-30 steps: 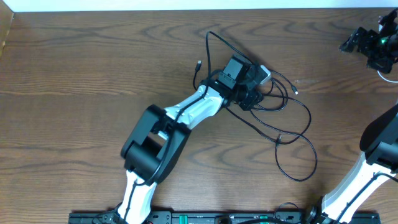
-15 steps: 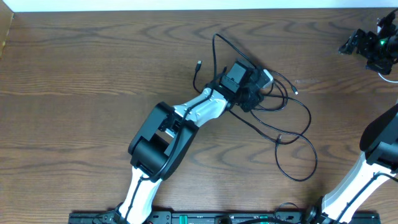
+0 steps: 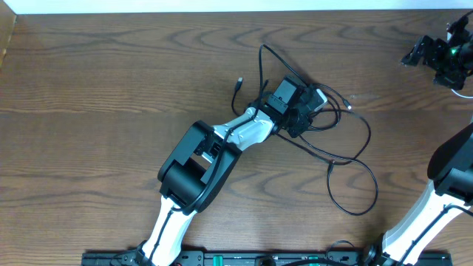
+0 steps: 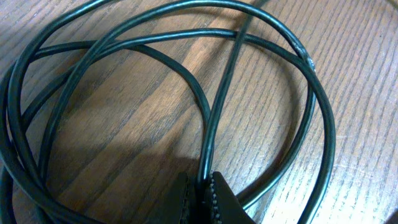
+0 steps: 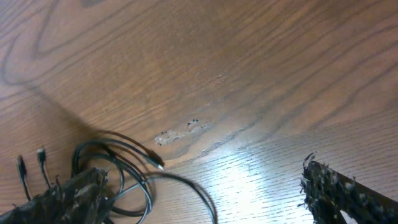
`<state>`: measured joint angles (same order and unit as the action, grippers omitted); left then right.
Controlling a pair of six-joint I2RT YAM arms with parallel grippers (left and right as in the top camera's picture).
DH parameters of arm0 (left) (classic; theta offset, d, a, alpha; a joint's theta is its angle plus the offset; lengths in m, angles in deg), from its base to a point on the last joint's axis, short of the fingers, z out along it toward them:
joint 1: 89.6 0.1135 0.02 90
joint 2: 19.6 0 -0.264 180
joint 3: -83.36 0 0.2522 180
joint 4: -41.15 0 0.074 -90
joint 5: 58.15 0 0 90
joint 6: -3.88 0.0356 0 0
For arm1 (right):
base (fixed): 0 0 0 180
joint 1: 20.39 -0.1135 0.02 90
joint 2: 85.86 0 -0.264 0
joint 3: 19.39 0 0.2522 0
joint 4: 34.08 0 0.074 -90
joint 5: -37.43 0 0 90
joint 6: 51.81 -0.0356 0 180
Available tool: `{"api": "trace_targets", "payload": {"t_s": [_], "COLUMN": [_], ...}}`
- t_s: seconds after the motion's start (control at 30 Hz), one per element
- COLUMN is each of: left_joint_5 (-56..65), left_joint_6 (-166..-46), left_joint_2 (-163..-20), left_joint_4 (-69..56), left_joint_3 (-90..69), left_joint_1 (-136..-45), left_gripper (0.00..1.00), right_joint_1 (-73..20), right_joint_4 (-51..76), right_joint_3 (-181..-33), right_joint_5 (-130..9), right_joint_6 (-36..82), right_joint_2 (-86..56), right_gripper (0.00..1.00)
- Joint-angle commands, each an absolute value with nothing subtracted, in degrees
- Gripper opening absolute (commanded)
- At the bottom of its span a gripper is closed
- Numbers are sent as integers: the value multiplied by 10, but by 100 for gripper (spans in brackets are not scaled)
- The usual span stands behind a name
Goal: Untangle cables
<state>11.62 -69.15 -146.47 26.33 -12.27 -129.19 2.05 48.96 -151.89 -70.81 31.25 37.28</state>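
One black cable [image 4: 219, 106] of the tangle is clamped between the closed left gripper [image 4: 200, 188], and the right gripper [image 5: 200, 196] is held wide apart, empty.

Dark-brown wood-grain table [image 3: 89, 89] fills every view, grain running approx. left-right in the overhead. Pale scuffed patch [image 5: 183, 132] in the finish, seen from the right wrist cam (chipped-looking, w/ small dark flecks), glare nearby. White strip [image 3: 222, 6] along the far edge; lighter wood piece [image 3: 6, 41] at top-left corner.
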Motion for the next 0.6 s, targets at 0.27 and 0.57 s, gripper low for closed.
{"api": "trace_targets", "payload": {"t_s": [0.27,0.57], "left_joint_5": [130,121], "left_joint_6": [-775,-813], "left_joint_2": [-1235,-1077], "left_joint_4": [107,61], "left_joint_3": [-124,-125], "left_joint_1": [-1287,-1270], "left_gripper": [7,8], "right_joint_1": [-15,-54], "right_joint_4": [493,487], "right_joint_3": [-1515,-1516], "right_joint_5": [-734,-970], "right_joint_6": [356,478], "right_joint_2": [368,361], "right_gripper": [99,96]}}
